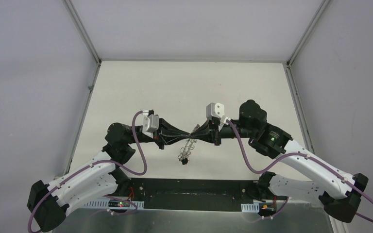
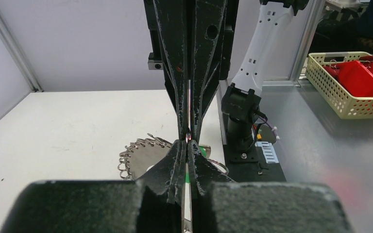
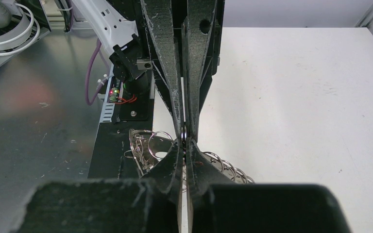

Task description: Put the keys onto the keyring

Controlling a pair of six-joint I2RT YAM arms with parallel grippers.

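Overhead, at the middle of the white worktop (image 1: pixel 175 87): two black pincers meeting tip to tip, left arm reaching in from 8 o'clock, right arm from 4 o'clock. Left pincer (image 2: pixel 187 148) with fingers pressed together, right pincer (image 3: pixel 185 145) likewise pressed together. Tiny silver loop (image 2: pixel 188 137) just visible at the meeting point, exact content of each grip not discernible. Keyring (image 1: pixel 187 148) dangling at 6 o'clock from that point, seemingly lifted off the worktop, tilted almost edge-on, rim fringed with small silver loops. Green tag (image 2: pixel 203 150) tucked just beside the left fingertips at 4 o'clock. Dark lump (image 1: pixel 185 160) at the ring's lowest end, possibly the black-tagged key, too small to confirm. Likely hazards: the loop slipping from so thin a pinch and the ring dropping; fingertips jamming together through a misaligned push; neighbouring loops snagging a key. At 3 o'clock in the left wrist view, a cream perforated basket (image 2: pixel 330 92) of red bins, well apart. Main obstruction: the fingers themselves, hiding the joint from both wrist cameras.
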